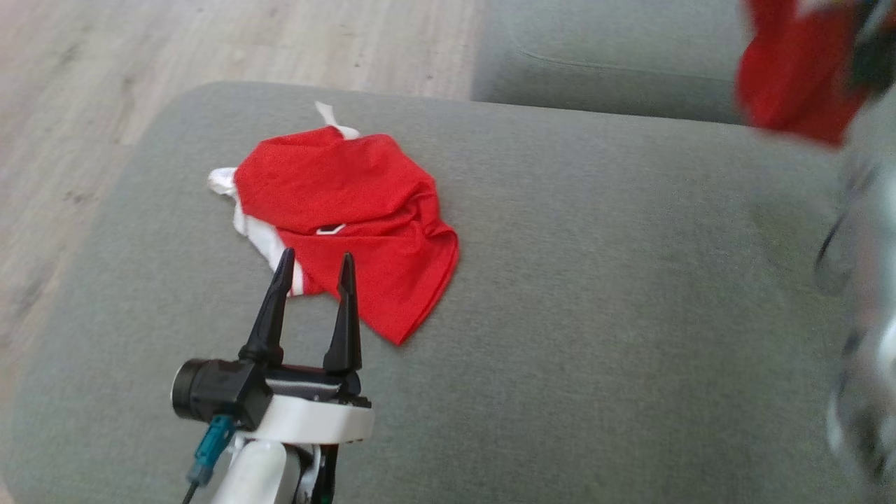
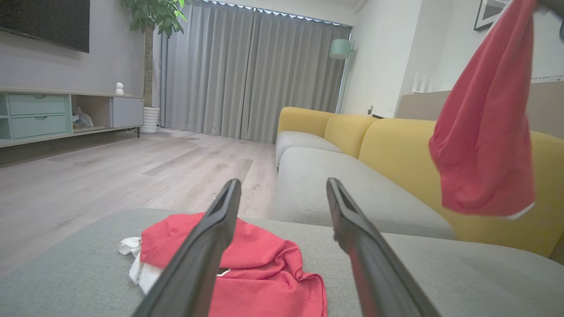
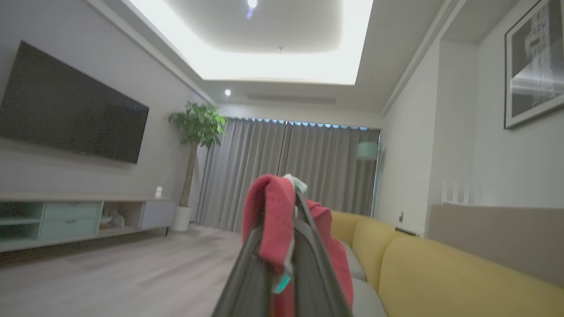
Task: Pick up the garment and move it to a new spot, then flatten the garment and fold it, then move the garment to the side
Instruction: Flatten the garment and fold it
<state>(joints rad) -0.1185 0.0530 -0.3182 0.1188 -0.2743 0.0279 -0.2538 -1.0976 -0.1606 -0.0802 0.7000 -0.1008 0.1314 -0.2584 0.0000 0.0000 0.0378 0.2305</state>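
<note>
**Two red garments: one gripped aloft, one lying on the cushion**

*Head view.* The left gripper [image 1: 316, 255] has its jaws wide apart and holds nothing. Its tapered dark fingers point at the red-and-white garment [image 1: 336, 189], which lies crumpled just past the fingertips and partly behind them. It rests on the grey, finely woven cushion [image 1: 595, 280]. Well off to this gripper's right and higher up, the held red garment [image 1: 791, 77] hangs as a blurred mass.

*Left wrist view.* The left gripper [image 2: 283, 182] frames the red-and-white garment [image 2: 264, 259], whose soft matte folds lie low, between and under the fingers. The held red garment [image 2: 484, 132] hangs up and to the right as a long limp sack with a white-edged hem, in front of the yellow backrest [image 2: 396, 145].

*Right wrist view.* The right gripper [image 3: 291, 200] is clamped tight on the held red garment [image 3: 271, 211], which drapes over the fingertips and trails down both sides.
</note>
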